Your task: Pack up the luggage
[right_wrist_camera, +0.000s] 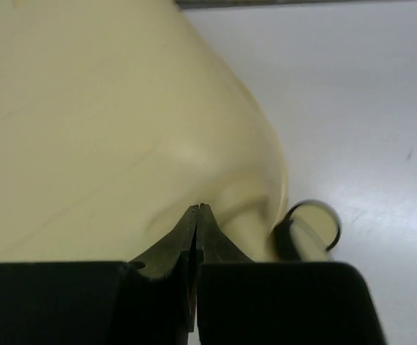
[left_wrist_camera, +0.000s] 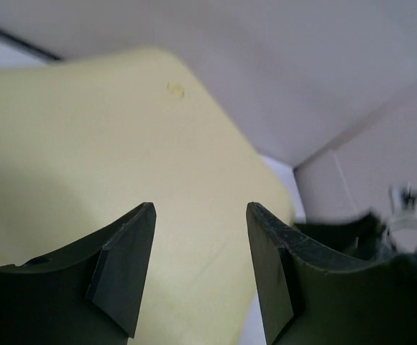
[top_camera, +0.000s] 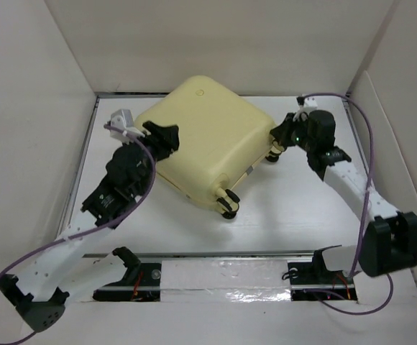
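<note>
We see the pale-yellow hard-shell suitcase with rounded corners (top_camera: pixel 205 147) lying closed, flat and skewed toward the far edge of the white bench (top_camera: pixel 295 223); cream-and-black caster wheels (top_camera: pixel 230 205) line its near-right side; a small round embossed mark (left_wrist_camera: pixel 175 89) is too faint to read; the left pincer (top_camera: pixel 167 140) stands half open over the shell's left edge, gripping nothing; the right pincer (right_wrist_camera: pixel 198 210) is fully closed, tips against the shell beside a wheel.
</note>
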You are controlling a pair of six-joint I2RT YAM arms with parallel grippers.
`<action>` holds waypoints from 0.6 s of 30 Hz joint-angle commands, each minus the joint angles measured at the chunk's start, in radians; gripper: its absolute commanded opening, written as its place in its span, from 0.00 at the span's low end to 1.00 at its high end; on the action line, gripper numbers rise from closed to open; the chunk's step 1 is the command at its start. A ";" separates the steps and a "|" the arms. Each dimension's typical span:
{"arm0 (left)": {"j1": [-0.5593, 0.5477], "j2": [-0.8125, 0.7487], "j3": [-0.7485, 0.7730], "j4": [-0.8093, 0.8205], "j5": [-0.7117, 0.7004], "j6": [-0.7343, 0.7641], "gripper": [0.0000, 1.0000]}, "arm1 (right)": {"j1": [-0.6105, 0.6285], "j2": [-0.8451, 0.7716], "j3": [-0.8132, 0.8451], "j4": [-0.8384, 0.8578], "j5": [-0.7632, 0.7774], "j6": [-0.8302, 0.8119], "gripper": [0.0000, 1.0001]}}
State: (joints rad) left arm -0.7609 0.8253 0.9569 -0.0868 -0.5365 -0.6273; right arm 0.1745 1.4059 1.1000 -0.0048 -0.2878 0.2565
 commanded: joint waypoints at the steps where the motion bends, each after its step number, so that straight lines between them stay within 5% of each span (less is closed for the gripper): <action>1: 0.144 0.145 0.143 0.199 0.094 0.038 0.51 | 0.098 -0.220 -0.138 0.164 0.097 0.021 0.00; 5: 0.424 0.274 0.187 0.317 0.381 -0.106 0.51 | 0.125 -0.352 -0.331 0.180 0.211 0.041 0.00; 13: 0.747 0.635 0.462 0.098 0.388 -0.032 0.53 | 0.125 -0.346 -0.445 0.201 0.230 0.024 0.00; 18: 0.908 0.805 0.441 0.053 0.510 -0.006 0.54 | 0.125 -0.199 -0.353 0.187 0.208 0.012 0.00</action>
State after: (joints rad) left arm 0.0891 1.5829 1.4067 0.0296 -0.1089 -0.6655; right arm 0.3000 1.1614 0.6693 0.1352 -0.0849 0.2855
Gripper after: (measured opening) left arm 0.535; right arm 0.009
